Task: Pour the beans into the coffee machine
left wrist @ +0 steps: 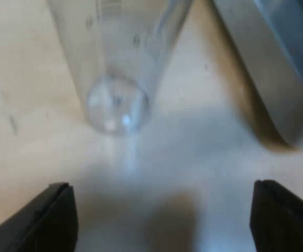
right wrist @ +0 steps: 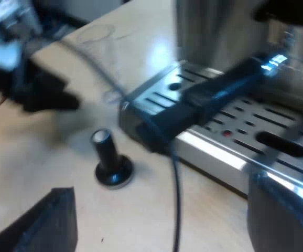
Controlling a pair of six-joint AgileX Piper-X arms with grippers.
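While the glass point(left wrist: 115, 79) stands upright on the table point(left wrist: 31, 105), just beside the machine point(left wrist: 277, 68), the left pincer point(left wrist: 162, 194) hangs over the table with its fingers point(left wrist: 46, 220) spread wide and nothing between them, short of the glass wall. The step in hand looks like the retreat from the glass, so the task seems near its end: nothing is grasped, nothing lifted. No beans lie in the glass; its wall and base read clear through the blur. To grasp well for another pour, I would bring the left pincer forward and low until the fingers sit either side of the glass at about mid-height and centred on it, then close gently, since smooth glass may slip or tip if pinched near the rim or off-centre. With the machine so close, the finger on that side needs room, so a straight approach looks safer than a slanted one. Keep the glass upright through the lift and tilt it only over the machine's top. The right pincer point(right wrist: 159, 191) is likewise released and empty, over the table near a black-knobbed tamper point(right wrist: 109, 163) that stands just beside the drip tray point(right wrist: 219, 131); it is best kept clear of any pour
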